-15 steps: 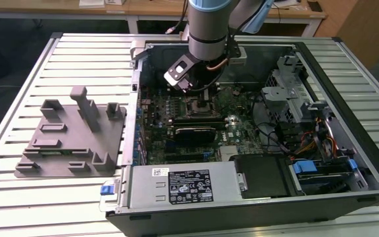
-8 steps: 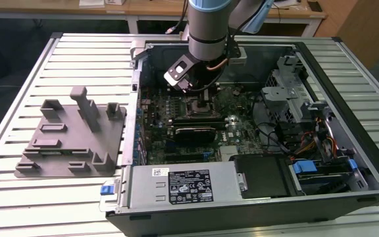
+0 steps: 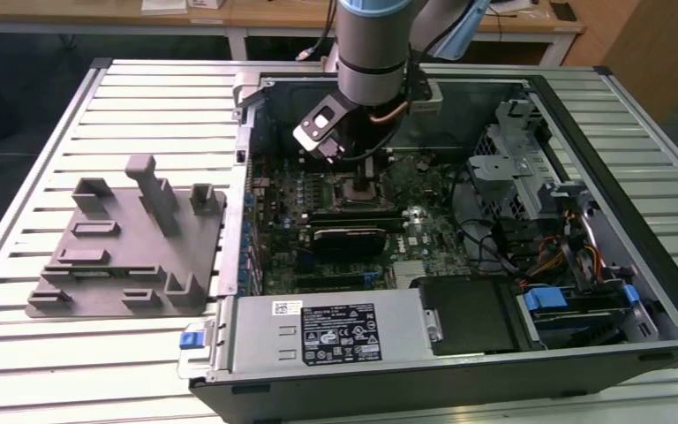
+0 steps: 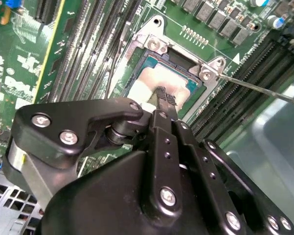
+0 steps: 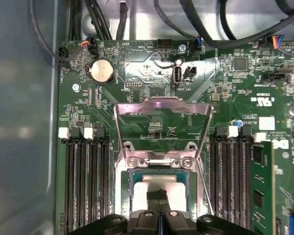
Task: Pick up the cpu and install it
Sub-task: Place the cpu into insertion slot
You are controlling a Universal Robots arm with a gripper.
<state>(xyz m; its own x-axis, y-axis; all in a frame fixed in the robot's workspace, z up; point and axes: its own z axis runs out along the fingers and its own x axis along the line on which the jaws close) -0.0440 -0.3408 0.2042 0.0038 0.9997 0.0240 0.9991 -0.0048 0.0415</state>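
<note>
Second wrist view: your claw (image 4: 161, 94) is pinched fully closed w/ nothing held, tips at cpu (image 4: 151, 78) top; cpu sits in socket (image 4: 156, 45).

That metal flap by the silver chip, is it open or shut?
Open. In the first wrist view the metal flap is swung up and back, leaving the silver chip uncovered.

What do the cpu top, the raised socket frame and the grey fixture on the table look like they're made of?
The cpu: likely a bare metal lid, going by its pale, dull shine, with a greenish rim around it. The raised socket frame: bright, steel-like sheet metal, reflective with bent edges. The grey fixture: probably plastic, matte and uniformly grey, though the look leaves that open.
</note>
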